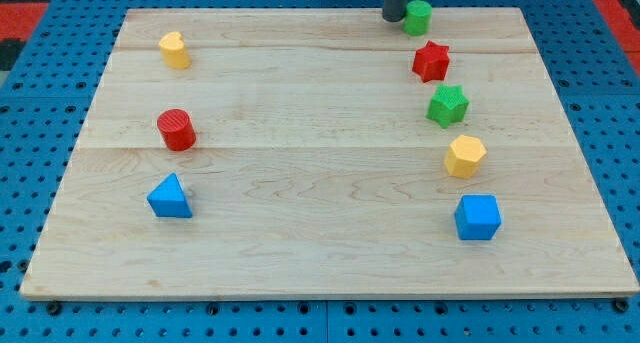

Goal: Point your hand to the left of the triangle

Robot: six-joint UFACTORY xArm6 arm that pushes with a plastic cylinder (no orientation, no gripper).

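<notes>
The blue triangle [169,197] lies near the view's lower left of the wooden board [320,163]. My tip [394,19] is at the view's top, right of centre, just left of the green cylinder [418,17] and touching or nearly touching it. The tip is far from the triangle, up and to the right of it.
A yellow cylinder-like block [174,50] and a red cylinder [176,130] stand on the left side above the triangle. On the right, from top down, are a red star [431,61], a green star [447,105], a yellow hexagon [464,156] and a blue cube [477,217].
</notes>
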